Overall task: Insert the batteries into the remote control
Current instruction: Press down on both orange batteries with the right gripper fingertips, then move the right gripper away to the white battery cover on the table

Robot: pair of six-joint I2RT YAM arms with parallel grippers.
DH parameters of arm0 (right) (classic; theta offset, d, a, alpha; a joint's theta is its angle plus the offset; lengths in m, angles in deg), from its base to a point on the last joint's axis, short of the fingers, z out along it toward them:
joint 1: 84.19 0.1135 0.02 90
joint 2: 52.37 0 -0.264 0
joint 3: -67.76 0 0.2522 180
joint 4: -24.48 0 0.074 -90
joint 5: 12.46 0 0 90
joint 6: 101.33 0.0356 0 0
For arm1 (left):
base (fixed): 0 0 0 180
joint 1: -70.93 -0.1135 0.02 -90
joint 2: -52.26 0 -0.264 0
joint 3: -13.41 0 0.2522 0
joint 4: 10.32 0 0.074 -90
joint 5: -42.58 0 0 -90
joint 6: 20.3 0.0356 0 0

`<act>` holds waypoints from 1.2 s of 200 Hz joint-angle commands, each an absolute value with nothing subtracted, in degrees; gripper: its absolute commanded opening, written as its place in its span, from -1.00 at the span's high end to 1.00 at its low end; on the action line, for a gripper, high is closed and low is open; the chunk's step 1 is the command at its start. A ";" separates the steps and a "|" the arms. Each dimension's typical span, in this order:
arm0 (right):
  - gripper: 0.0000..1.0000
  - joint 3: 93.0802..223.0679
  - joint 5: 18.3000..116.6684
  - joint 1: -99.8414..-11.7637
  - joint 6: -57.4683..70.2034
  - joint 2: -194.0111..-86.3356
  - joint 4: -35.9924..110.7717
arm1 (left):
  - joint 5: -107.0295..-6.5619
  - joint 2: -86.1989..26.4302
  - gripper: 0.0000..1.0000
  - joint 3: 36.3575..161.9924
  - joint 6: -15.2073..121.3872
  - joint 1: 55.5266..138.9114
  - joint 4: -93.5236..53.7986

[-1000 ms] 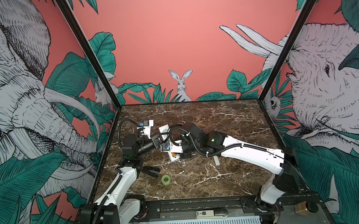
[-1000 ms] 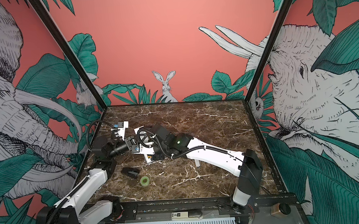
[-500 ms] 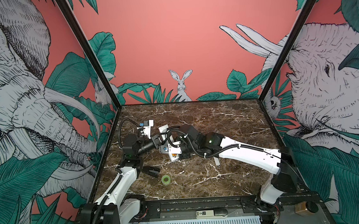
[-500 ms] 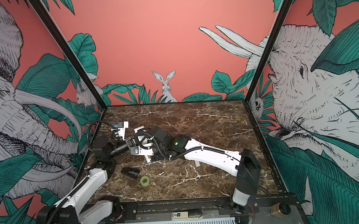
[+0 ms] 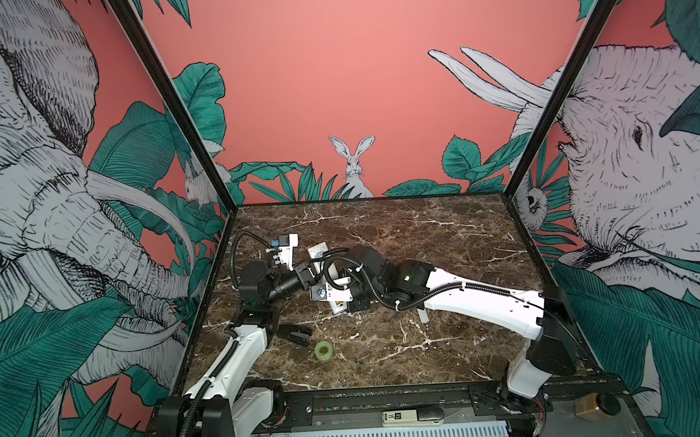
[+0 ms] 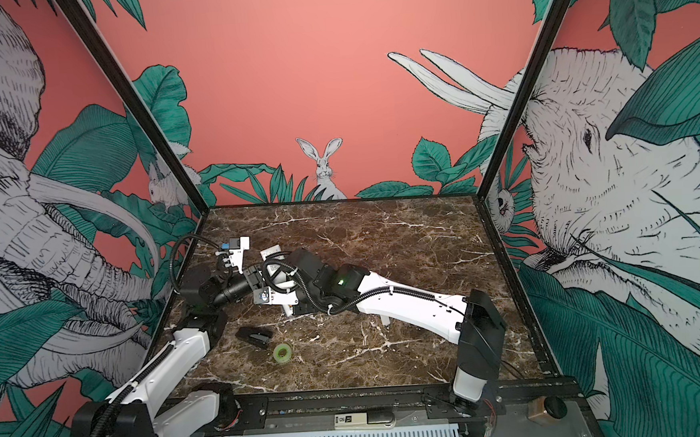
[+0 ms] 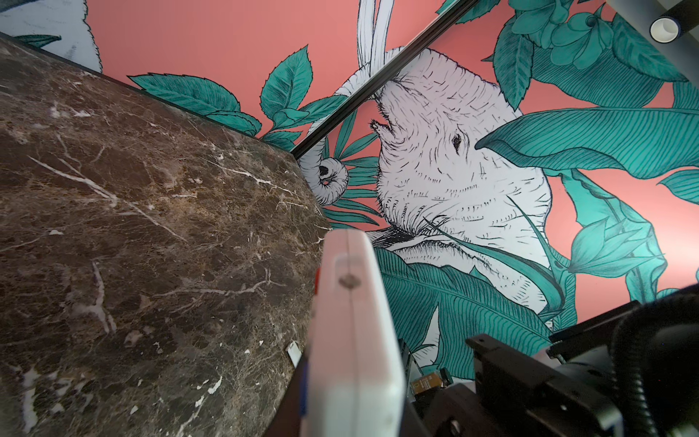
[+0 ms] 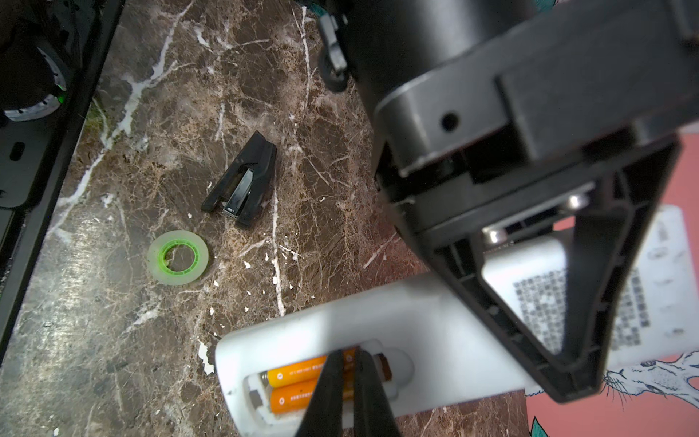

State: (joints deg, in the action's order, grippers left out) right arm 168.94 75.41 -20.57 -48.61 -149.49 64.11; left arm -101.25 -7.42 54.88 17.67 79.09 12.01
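Right wrist view: the remote control [image 8: 302, 325] is seen back-up, with the battery bay uncovered. Two batteries [image 8: 295, 372] are seated side by side in the bay, orange bodies lengthwise along the remote.

Right gripper [image 8: 350, 353]: the jaws are drawn almost together, leaving only a sliver of gap. The fingertips are set down over the bay, on the batteries at the end nearer the middle of the remote. No battery is lifted; both lie in the bay.

Left gripper [image 8: 563, 382]: it is clamped across the remote body, beyond the bay, at the printed label. One triangular finger is seen lying over the white back. In the left wrist view the remote [image 7: 351, 340] is seen edge-on, running away from the camera.

Both top views: the remote [image 5: 318, 252] is held over the left half of the table [image 5: 424, 240], about midway between the front and back edges, where the two grippers meet. Whether its lower end touches the table cannot be told.

Also on the table, nearer the front edge: a green tape roll [image 8: 177, 257] and, just beside it, a small black stapler-like item [image 8: 242, 181]. Both are well apart from the remote and untouched.
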 commanded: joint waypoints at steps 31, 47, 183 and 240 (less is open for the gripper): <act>0.36 166.05 74.38 -20.63 -41.58 -146.09 61.54 | -102.02 -6.01 1.00 54.49 16.16 79.55 15.29; 0.25 164.65 73.32 -20.71 -38.89 -144.57 60.29 | -101.42 -6.01 1.00 54.25 16.34 79.59 15.17; -0.54 155.18 70.08 -37.75 -9.64 -134.20 72.29 | -94.41 -3.66 1.00 52.56 21.94 79.52 9.58; -0.68 152.50 70.67 -45.05 0.21 -140.08 79.19 | -94.04 -5.97 1.00 50.64 19.23 80.40 15.98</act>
State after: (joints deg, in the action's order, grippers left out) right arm 153.73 70.23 -43.02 -5.57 -137.49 74.25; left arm -94.47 -5.65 51.73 20.49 79.49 10.97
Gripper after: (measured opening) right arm 0.832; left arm 0.211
